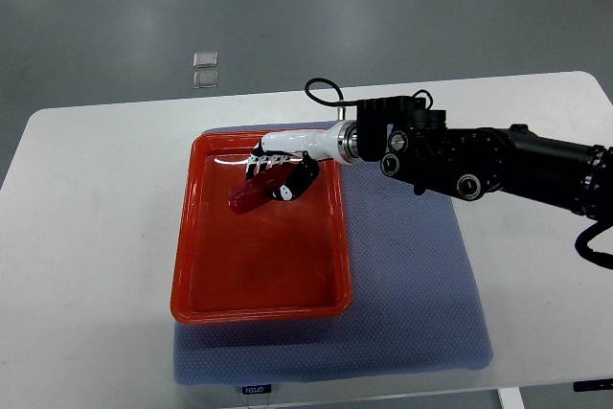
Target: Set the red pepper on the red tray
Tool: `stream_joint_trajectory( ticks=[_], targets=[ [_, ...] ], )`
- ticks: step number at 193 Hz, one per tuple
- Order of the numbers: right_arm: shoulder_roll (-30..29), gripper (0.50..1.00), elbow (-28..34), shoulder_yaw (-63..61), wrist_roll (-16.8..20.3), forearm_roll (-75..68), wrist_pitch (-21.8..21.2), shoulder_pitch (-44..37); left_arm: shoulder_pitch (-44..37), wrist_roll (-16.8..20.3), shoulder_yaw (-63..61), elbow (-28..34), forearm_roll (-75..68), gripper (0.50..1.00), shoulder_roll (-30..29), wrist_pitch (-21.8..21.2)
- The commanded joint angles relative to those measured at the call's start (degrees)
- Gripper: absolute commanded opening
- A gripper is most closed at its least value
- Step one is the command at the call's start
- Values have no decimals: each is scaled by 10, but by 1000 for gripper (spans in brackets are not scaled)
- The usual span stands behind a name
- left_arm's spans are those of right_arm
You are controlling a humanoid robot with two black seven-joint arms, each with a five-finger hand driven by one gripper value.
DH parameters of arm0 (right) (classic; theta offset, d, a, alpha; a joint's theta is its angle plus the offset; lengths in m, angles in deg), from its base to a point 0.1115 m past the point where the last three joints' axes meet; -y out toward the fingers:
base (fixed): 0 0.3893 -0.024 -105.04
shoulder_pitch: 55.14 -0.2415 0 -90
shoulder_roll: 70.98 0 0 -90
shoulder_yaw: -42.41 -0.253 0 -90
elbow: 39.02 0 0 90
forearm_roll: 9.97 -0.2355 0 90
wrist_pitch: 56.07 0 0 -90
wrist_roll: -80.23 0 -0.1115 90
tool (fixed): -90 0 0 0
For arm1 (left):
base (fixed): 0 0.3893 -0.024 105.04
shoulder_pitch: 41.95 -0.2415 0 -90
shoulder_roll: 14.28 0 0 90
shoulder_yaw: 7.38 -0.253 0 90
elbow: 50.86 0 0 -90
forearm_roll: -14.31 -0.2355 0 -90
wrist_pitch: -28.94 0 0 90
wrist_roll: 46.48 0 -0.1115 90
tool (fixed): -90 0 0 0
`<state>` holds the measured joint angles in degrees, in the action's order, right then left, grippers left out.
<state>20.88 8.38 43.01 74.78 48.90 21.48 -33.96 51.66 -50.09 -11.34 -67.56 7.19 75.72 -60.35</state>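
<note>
**Pepper held over tray, right hand**

You see the right hand [280, 168] above the far part of the red tray [206, 308], fingers [261, 164] curled around the red pepper [247, 196]. The pepper pokes out below-left of the fingers, its long axis running diagonally toward the tray's left wall. Tray: glossy, rectangular, rimmed. It sits on a textured blue mat [412, 284] on the white bench [86, 237].

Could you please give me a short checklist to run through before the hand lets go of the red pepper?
1. Right hand gripping the red pepper: ok.
2. Pepper above the red tray, inside its rim: ok.
3. Pepper resting on the tray floor: cannot tell.
4. Tray floor under the pepper free of other items: ok.
5. Tray sitting flat on the blue mat: ok.
</note>
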Motion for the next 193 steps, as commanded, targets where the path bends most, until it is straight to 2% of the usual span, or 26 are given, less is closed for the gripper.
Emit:
stream_joint_trajectory(
  ticks=[1, 25, 44, 50, 55, 66, 75, 92, 121, 147, 169, 193],
  targets=[
    [-19, 552, -16, 12, 0, 1, 15, 14, 0, 0, 0, 0, 0, 1000, 0, 0],
    [-19, 562, -21, 15, -1, 3, 26, 36, 0, 0, 0, 2, 0, 1000, 0, 0],
    [-19, 601, -22, 13, -1, 2, 29, 48, 0, 0, 0, 3, 0, 1000, 0, 0],
    [-19, 627, -22, 10, -1, 1, 30, 49, 0, 0, 0, 3, 0, 1000, 0, 0],
    [-19, 676, -22, 8, -1, 1, 30, 49, 0, 0, -1, 3, 0, 1000, 0, 0],
    [-19, 731, -22, 6, -1, 1, 29, 49, 0, 0, -1, 3, 0, 1000, 0, 0],
    [-19, 797, -22, 5, -2, 0, 29, 48, 0, 0, 0, 3, 0, 1000, 0, 0],
    [-19, 860, -20, 5, -4, -1, 26, 47, 0, 0, 0, 4, 0, 1000, 0, 0],
    [-19, 885, -18, -19, -4, -9, 25, 42, 0, 0, 1, 4, 0, 1000, 0, 0],
    [-8, 885, -18, -78, -5, -42, 27, 42, 0, 0, 2, 4, 0, 1000, 0, 0],
    [22, 885, -16, -186, -15, -96, 32, 57, 0, 0, 2, 4, 0, 1000, 0, 0],
    [40, 885, -8, -363, -20, -193, 35, 139, 0, 0, 2, 5, 0, 1000, 0, 0]
  ],
)
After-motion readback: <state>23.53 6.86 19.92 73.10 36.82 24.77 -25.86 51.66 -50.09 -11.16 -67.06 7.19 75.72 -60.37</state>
